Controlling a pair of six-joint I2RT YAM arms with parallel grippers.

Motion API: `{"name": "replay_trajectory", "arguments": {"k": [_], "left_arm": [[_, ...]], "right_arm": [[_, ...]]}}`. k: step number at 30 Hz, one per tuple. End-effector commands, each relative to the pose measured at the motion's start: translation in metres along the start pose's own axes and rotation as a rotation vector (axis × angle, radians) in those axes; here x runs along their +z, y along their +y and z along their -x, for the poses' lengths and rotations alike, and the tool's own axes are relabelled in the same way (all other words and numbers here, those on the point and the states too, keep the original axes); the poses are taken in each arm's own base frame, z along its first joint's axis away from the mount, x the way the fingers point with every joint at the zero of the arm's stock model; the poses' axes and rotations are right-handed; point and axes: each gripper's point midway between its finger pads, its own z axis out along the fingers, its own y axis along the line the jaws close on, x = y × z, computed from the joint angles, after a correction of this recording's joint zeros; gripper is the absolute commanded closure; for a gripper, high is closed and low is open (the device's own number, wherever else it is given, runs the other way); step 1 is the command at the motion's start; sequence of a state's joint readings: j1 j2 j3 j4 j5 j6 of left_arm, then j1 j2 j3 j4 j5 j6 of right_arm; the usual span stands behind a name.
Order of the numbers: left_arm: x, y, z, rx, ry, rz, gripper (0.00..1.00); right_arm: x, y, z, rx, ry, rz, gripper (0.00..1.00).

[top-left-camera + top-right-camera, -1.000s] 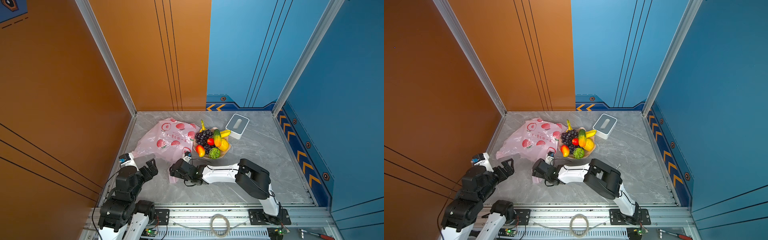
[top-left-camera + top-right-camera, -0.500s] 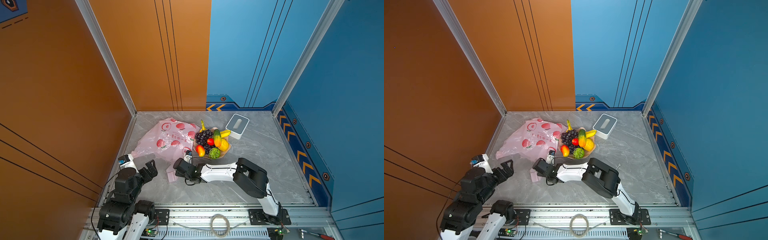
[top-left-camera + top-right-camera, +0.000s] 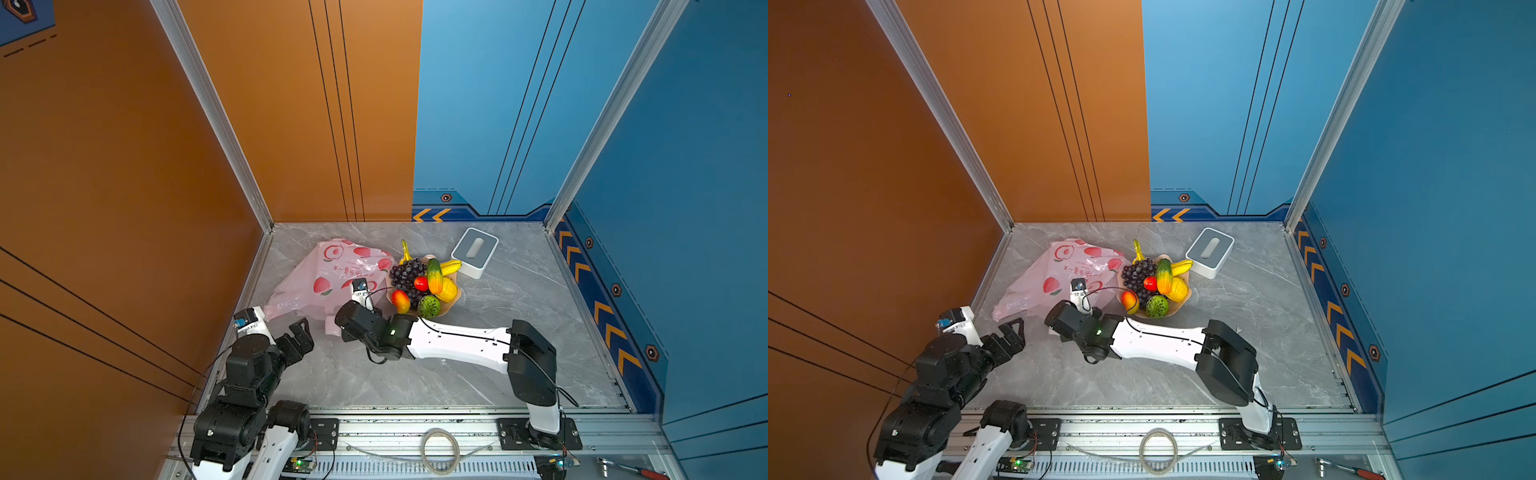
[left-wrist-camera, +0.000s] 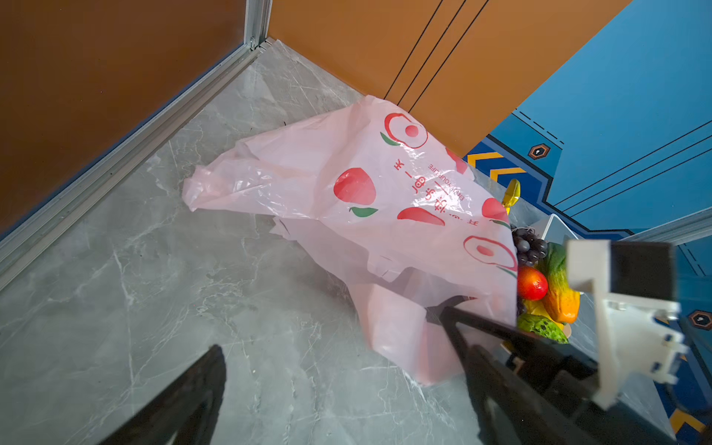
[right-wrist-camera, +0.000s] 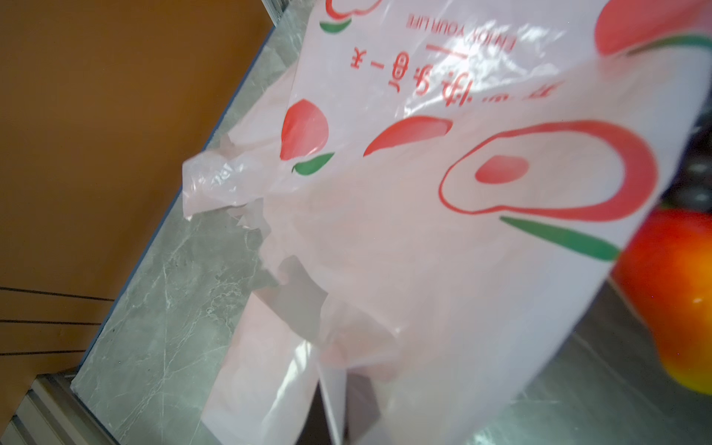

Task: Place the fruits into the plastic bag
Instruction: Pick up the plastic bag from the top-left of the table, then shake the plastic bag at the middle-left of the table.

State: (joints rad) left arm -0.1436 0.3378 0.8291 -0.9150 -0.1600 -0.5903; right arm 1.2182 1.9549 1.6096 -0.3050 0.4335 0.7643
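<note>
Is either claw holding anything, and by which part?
The right tool looks shut on the thin pale-pink printed plastic bag, pinching its edge nearest the robot; the left tool is open, holding nothing.

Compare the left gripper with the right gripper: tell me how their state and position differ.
Left gripper stands wide open and empty; right gripper is shut on the near edge of the plastic bag. Left gripper sits clear of the bag, over the table; right gripper is pressed against it, near the fruits. Shared: both are black and point toward the bag.
</note>
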Motion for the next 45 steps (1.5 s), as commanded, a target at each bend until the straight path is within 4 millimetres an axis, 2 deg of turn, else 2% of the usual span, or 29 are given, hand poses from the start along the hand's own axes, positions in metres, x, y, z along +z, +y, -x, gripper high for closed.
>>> {"name": "replay_trajectory", "arguments": {"k": [1,5,9,14,15,18,24,28,31,36,39,43,45], "left_arm": [[-0.007,0.005,0.005,0.028,0.009,0.045,0.02],[-0.009,0.007,0.007,0.057,0.04,0.083,0.02],[-0.006,0.009,0.001,0.098,0.132,0.128,0.02],[0.003,-0.003,-0.007,0.136,0.256,0.112,0.02],[0.001,-0.01,-0.001,0.141,0.261,0.096,0.02],[0.001,-0.018,-0.001,0.169,0.311,0.078,0.02],[-0.005,-0.019,-0.007,0.286,0.401,0.103,0.02],[-0.007,-0.035,-0.02,0.347,0.483,0.042,0.01],[-0.014,-0.051,-0.021,0.348,0.492,-0.027,0.01],[-0.034,-0.089,-0.026,0.316,0.547,-0.208,0.02],[-0.039,-0.093,-0.04,0.355,0.575,-0.227,0.02],[-0.034,-0.096,-0.073,0.478,0.624,-0.211,0.02],[-0.031,-0.104,-0.086,0.549,0.625,-0.216,0.02]], "right_arm": [[-0.022,-0.016,0.025,-0.113,-0.023,-0.063,1.0],[-0.04,-0.016,0.046,-0.129,-0.031,-0.031,1.0],[-0.062,-0.014,0.07,-0.178,-0.049,0.001,1.0],[-0.089,-0.009,0.101,-0.198,-0.091,0.076,1.0],[-0.096,-0.006,0.108,-0.199,-0.102,0.095,1.0],[-0.118,-0.001,0.126,-0.213,-0.151,0.131,1.0],[-0.152,-0.013,0.16,-0.193,-0.241,0.13,1.0],[-0.161,-0.025,0.175,-0.171,-0.273,0.119,1.0],[-0.161,-0.031,0.179,-0.164,-0.279,0.11,1.0],[-0.156,-0.038,0.182,-0.148,-0.279,0.087,1.0],[-0.156,-0.042,0.185,-0.135,-0.289,0.072,1.0],[-0.154,-0.045,0.187,-0.138,-0.295,0.053,1.0],[-0.163,-0.041,0.199,-0.129,-0.323,0.065,1.0]]}}
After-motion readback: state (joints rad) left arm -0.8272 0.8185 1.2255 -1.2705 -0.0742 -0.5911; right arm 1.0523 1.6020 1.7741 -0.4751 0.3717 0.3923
